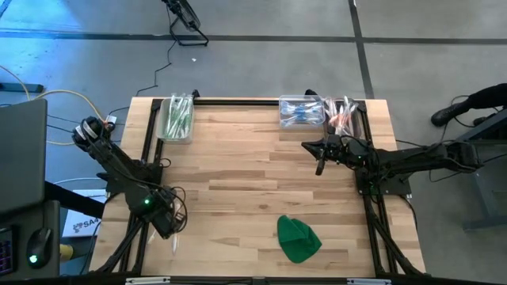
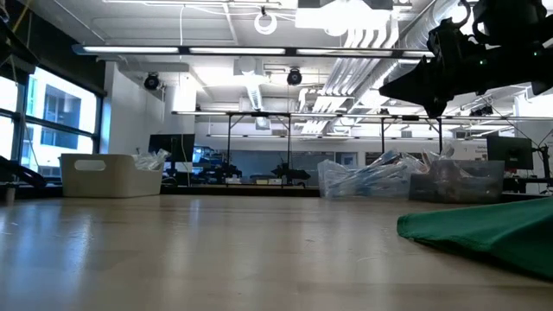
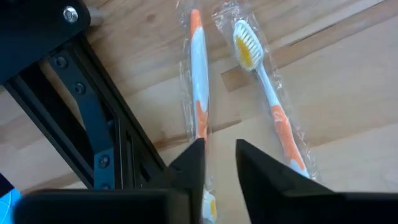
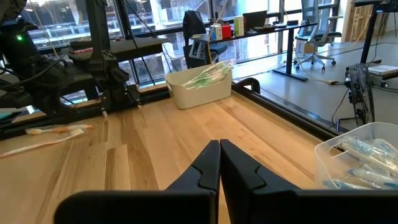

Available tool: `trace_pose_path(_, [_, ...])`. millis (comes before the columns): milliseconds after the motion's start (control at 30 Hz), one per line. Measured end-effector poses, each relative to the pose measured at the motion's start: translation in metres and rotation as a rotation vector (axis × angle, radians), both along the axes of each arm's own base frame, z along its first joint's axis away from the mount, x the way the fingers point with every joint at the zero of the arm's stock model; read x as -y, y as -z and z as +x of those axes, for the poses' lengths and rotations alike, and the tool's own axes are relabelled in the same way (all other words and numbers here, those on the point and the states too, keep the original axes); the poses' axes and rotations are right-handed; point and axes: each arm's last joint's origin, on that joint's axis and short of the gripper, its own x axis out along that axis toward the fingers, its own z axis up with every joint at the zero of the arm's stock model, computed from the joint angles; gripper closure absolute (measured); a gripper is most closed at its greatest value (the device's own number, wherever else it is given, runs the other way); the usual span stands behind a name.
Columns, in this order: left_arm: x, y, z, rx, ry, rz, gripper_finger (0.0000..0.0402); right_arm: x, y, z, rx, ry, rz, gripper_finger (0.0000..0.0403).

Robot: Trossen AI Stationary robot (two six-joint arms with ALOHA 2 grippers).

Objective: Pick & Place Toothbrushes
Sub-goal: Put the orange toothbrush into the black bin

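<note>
Two orange-and-white toothbrushes in clear wrappers (image 3: 198,81) (image 3: 267,87) lie flat side by side on the wooden table near its left near corner, beside the black frame rail; they also show in the right wrist view (image 4: 56,130). My left gripper (image 3: 220,163) stands over them, pointing down, open by a narrow gap; one toothbrush runs under its finger, and its end (image 3: 209,204) shows in the gap. My right gripper (image 4: 219,163) is shut and empty, held above the table's right half (image 1: 319,164). My left gripper stands from above over the near end of one wrapped toothbrush (image 3: 201,127), its fingers along the stick. I cannot tell whether a finger touches it. The toothbrush lies flat on the table.
A white bin (image 1: 176,117) with green toothbrushes stands at the far left. Two clear bins (image 1: 301,111) (image 1: 342,113) with blue and with pink and orange toothbrushes stand at the far right. A green cloth lump (image 1: 298,237) lies near the front edge. A black frame rail (image 3: 93,118) runs beside my left gripper.
</note>
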Motion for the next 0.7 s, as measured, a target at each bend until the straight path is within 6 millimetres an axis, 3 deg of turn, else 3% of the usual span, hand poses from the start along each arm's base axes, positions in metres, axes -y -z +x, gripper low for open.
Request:
trace_pose_path(200, [0.000,0.000,0.000,-0.004,0.035,-0.004,0.0276,0.000,0.000,0.000,-0.001,0.000,0.000,0.0400])
trace_pose_path(433, [0.005,0.008,0.001,-0.030,0.046,0.029,0.0285,0.000,0.000,0.000,-0.002,0.000,0.000,0.0400])
trace_pose_path(700, [0.024,0.028,-0.005,-0.147,0.091,0.026,0.0286,0.000,0.000,0.000,-0.002,0.000,0.000,0.0401])
